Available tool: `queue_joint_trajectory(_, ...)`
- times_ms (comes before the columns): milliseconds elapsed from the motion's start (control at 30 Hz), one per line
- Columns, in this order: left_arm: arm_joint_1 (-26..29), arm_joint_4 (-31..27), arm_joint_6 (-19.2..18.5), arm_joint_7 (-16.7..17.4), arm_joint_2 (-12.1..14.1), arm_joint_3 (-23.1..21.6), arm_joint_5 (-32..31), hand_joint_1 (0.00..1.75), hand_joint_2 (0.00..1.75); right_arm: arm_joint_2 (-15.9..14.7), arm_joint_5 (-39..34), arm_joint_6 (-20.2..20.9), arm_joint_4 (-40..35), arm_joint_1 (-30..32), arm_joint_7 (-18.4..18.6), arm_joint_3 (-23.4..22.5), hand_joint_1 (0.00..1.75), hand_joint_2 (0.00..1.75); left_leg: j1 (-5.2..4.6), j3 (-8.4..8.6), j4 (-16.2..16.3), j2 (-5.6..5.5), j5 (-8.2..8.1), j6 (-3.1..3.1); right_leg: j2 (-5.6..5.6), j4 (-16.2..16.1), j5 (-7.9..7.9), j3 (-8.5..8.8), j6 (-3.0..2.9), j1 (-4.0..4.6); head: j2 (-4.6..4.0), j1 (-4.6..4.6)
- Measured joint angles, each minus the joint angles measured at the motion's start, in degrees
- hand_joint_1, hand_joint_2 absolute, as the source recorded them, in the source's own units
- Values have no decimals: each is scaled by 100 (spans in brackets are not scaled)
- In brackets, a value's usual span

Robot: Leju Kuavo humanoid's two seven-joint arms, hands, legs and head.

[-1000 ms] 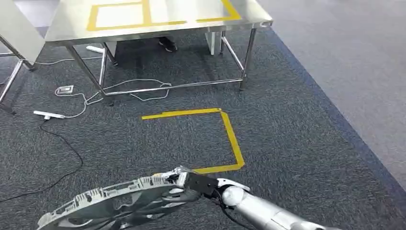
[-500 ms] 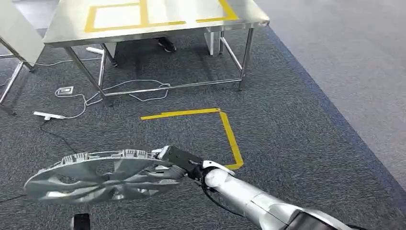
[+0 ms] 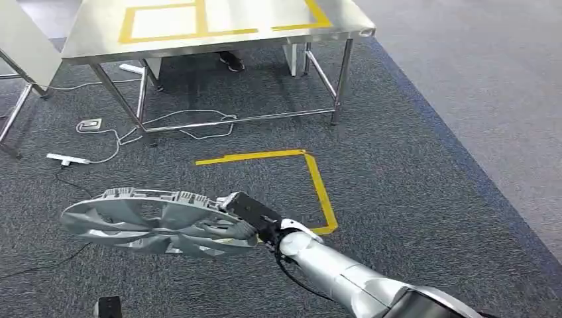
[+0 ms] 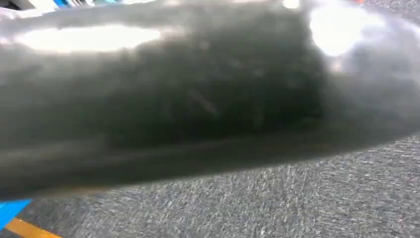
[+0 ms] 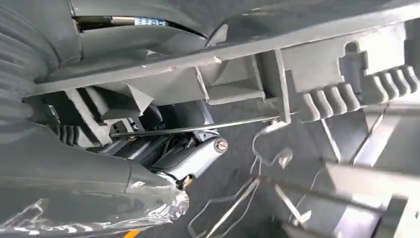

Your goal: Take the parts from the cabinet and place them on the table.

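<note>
Here my right hand (image 3: pixel 246 217) grips 1 grey fan-shaped part (image 3: pixel 156 220) by its rim, holding it nearly flat above the dark carpet (image 3: pixel 411 192). Ahead stands 1 steel table (image 3: pixel 199 30), its near edge well apart from the part, with open carpet between. Yellow floor tape (image 3: pixel 317 185) marks 1 corner just beyond my hand. 2 white cables (image 3: pixel 112 136) trail near the table legs. My left hand's state I cannot tell.

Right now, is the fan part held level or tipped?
Roughly level, slightly tipped: the grey fan part lies nearly flat above the carpet, gripped at its rim by the right hand.
</note>
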Motion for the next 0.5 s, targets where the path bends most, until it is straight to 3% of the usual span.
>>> queue_joint_trajectory(167, 17, 0, -46, -210, -46, -9, -6, 0, 0, -83, -33, -284, 2, 213, -133, -253, 175, 175, 0, 0, 1, 0, -1, 1, 2, -1, 0, 0, 0, 0, 0, 0)
queue_joint_trajectory(500, 5, 0, -149, -380, -79, -9, 96, 0, 0, -144, -31, -284, -18, 418, -146, -389, 175, 175, 0, 0, 1, 3, -2, 2, 7, -1, 1, -4, 2, 1, 0, -2)
